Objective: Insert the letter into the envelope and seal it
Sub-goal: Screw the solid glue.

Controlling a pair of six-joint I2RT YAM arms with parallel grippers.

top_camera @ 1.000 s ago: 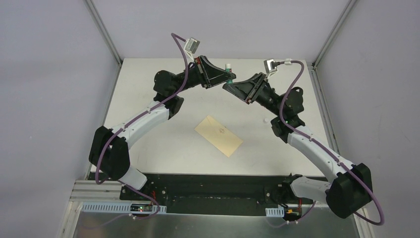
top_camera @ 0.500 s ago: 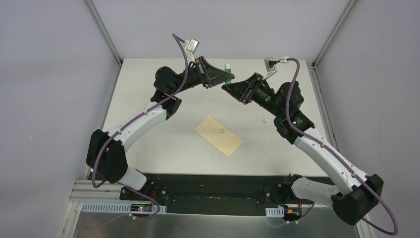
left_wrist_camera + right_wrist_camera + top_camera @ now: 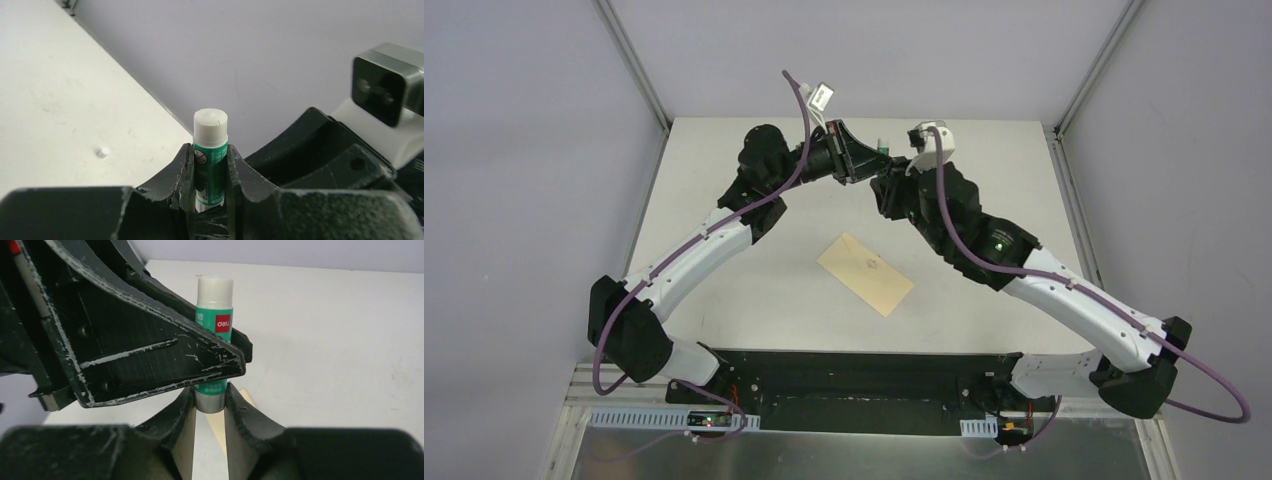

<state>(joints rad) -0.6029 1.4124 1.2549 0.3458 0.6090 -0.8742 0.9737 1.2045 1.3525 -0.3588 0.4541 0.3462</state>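
Right wrist view: the glue stick [image 3: 215, 315] stood upright, held aloft by both arms over the far part of the surface [image 3: 774, 290]. The left end effector [image 3: 210, 167] was clamped on the green-labelled barrel, and the right end effector [image 3: 210, 402] was clamped on the pale lower end just beneath it. The white top end was free. The envelope [image 3: 865, 273] lay flat mid-surface, well apart from both. The letter showed nowhere as a separate sheet, so whether it sat inside could not be told. Judged step: readying the glue for sealing by working one end against the other. Doing it well would call for a firm left grip and a right-hand twist or pull along the tube's own axis, with no sideways prying, lest the stick slip free.
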